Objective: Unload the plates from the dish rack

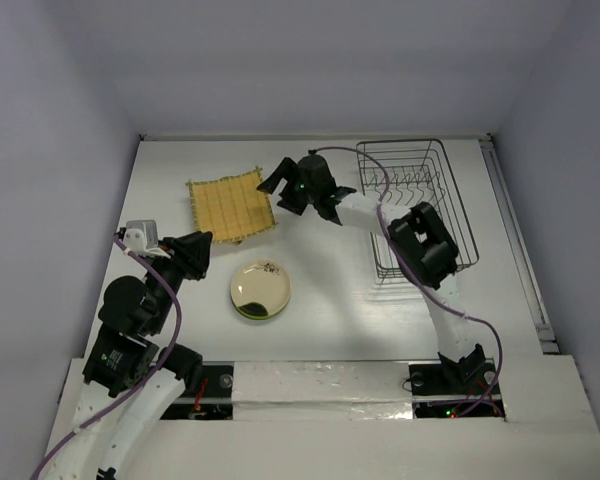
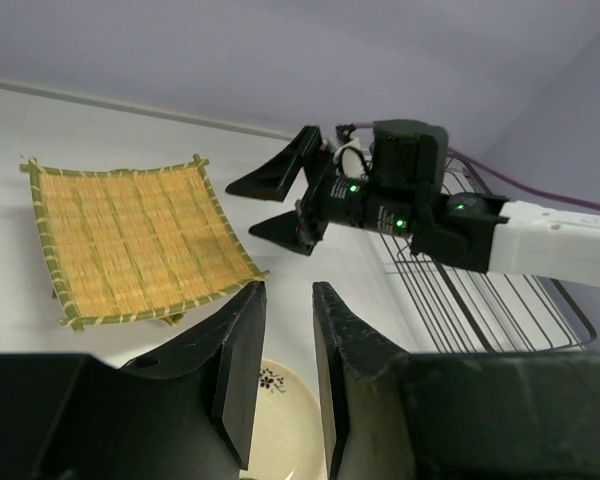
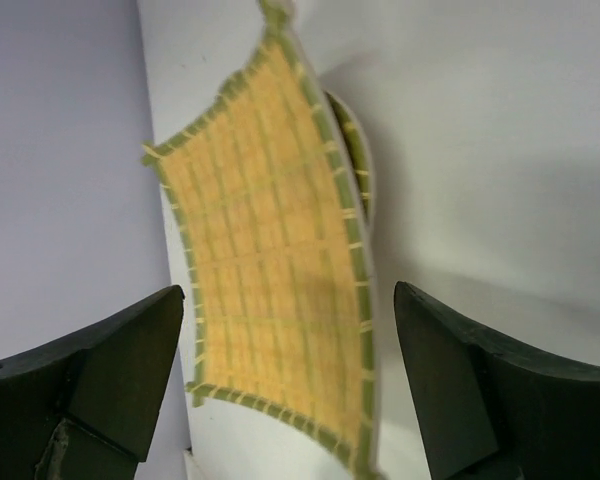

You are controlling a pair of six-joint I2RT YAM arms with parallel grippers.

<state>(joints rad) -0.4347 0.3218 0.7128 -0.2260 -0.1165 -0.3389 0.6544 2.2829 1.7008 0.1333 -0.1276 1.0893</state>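
The dish rack looks empty, so the unloading seems done or nearly so. A square woven tray lies on the surface left of the rack, and a cream plate lies nearer the arm bases. The right gripper, jaws wide apart and empty, hangs between rack and tray. The left gripper is narrowly apart, holding nothing. The right wrist view shows most plainly a second rim under the tray.

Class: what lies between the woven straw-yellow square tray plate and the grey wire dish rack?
The right gripper, open and empty, lies between the straw-yellow square tray plate and the grey wire dish rack; the top external view shows it.
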